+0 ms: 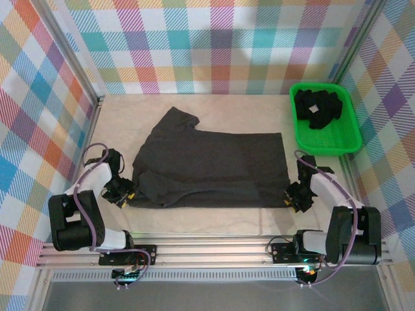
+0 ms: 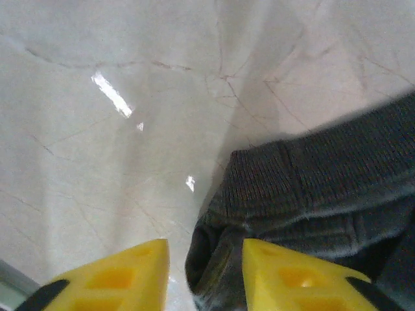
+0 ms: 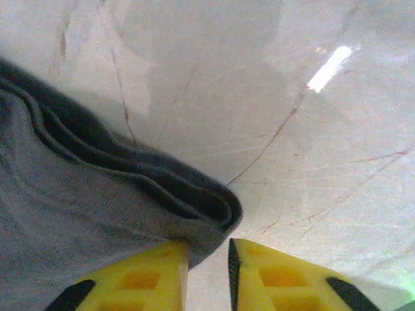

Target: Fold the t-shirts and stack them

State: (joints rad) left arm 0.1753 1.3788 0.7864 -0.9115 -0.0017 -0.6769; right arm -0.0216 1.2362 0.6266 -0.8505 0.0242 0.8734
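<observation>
Nearest to the camera, the yellow fingers of the left end effector (image 2: pixel 204 245) stand apart, and a ribbed edge of the dark t-shirt (image 2: pixel 324 188) lies in the gap between them, close to the right finger; the fingers do not press on it. In the right wrist view the right end effector (image 3: pixel 207 245) has its fingers apart too, but with a narrower gap, and the pale desk (image 3: pixel 311 168) is visible through that gap. The corner of the t-shirt (image 3: pixel 78 214) lies just beyond the fingertips, and there several layers of cloth lie one upon another. From above, the t-shirt (image 1: pixel 214 168) is spread flat in the middle of the desk (image 1: pixel 214 220), with one sleeve pointing to the far left and a straight edge on the right. The left end effector (image 1: pixel 123 194) is low at the near left corner of the t-shirt, and the right end effector (image 1: pixel 297 199) is low at the near right corner. At the far right of the desk stands a bright green bin (image 1: pixel 324 148), close beside the spread t-shirt, and inside it are crumpled dark t-shirts (image 1: pixel 318 107), one with a small white patch. Walls with a coloured check pattern (image 1: pixel 39 97) enclose the desk.
</observation>
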